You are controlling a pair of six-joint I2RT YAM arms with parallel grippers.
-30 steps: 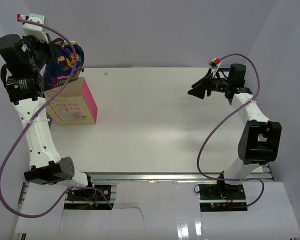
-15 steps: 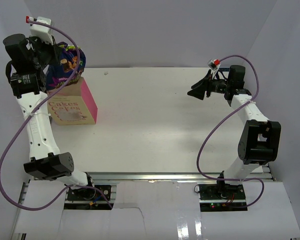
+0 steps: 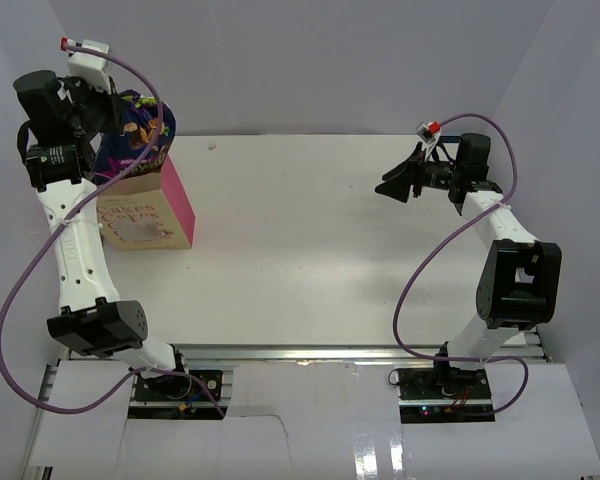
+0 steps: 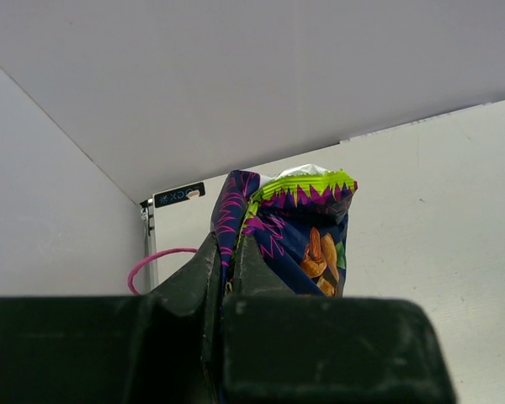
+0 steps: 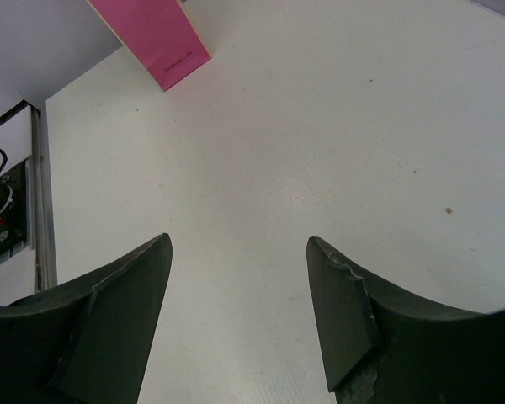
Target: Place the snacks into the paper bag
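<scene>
The left gripper (image 4: 227, 273) has its dark fingers pinched together on one edge of the crinkly dark blue snack bag with pink zigzags and a lime-green top seam (image 4: 299, 227). This packet hangs over the open mouth of the small beige paper bag with bright pink side panels (image 3: 140, 215), standing at the far left of the white table (image 3: 310, 230). Across the table, the right gripper (image 5: 240, 244) hovers with fingers spread wide, holding nothing.

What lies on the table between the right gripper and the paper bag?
Nothing; the top external view shows bare table between right gripper and paper bag.
</scene>
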